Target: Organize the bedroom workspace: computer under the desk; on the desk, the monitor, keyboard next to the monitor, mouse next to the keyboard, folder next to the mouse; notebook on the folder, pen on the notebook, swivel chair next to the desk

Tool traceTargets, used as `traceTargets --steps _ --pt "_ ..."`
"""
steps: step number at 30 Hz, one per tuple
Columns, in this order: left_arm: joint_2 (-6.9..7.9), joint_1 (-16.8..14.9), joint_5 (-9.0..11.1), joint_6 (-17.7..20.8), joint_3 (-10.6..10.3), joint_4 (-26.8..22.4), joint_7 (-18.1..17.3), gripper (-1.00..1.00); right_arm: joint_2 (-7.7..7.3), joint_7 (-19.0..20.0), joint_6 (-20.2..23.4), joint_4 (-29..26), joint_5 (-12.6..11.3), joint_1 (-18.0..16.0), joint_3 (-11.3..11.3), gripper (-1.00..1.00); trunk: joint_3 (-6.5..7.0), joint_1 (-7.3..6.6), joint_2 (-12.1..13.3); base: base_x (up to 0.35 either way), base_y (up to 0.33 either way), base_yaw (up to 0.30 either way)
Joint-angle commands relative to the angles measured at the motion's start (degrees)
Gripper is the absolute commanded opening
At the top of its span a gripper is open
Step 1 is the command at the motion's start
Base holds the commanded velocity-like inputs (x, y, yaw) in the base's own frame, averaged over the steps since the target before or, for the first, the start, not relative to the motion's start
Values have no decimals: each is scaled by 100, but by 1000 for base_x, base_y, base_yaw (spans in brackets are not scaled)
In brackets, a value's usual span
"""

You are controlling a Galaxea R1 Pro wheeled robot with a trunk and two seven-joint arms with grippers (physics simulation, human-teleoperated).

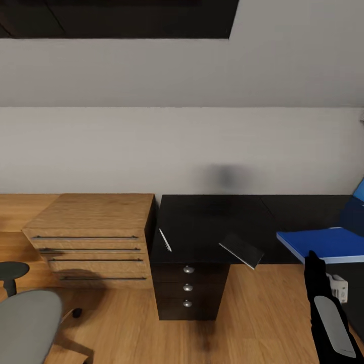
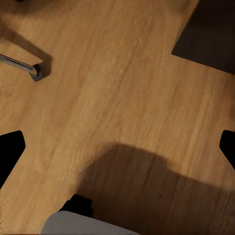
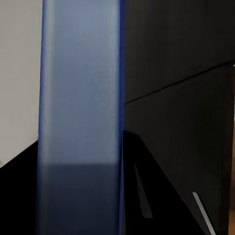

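Note:
The blue folder (image 1: pixel 328 243) hangs level over the right part of the black desk (image 1: pixel 202 222), with my right gripper (image 1: pixel 314 259) shut on its near edge from below. Up close, the folder (image 3: pixel 81 122) stands as a blue band in front of the desk top. A thin white pen (image 1: pixel 165 239) lies on the desk's left part, and the notebook's edge lies beyond the folder. The dark notebook (image 1: pixel 241 249) juts over the desk's front edge. The grey swivel chair (image 1: pixel 25 323) stands lower left. My left gripper (image 2: pixel 117 147) hangs open over the floor.
A wooden dresser (image 1: pixel 91 237) with several drawers adjoins the desk's left side. The desk's drawer column (image 1: pixel 188 288) has three round knobs. A chair leg with a caster (image 2: pixel 36 72) rests on the wooden floor (image 2: pixel 122 88). A grey wall runs behind the desk.

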Motion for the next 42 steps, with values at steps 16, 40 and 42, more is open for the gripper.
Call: traceTargets --steps 16,40,42 --pt "93 -4 37 4 -33 105 35 100 6 177 -56 -88 -45 -3 3 -100 -6 0 -4 0 -249 0" --pt "89 -5 29 -45 -35 105 35 100 0 163 17 -48 -71 -3 56 -100 -6 0 -4 0 -6 -157" --pt "89 -4 29 -46 -35 105 35 100 -8 157 21 -37 -72 -3 56 -100 -6 0 -4 0 0 -5"
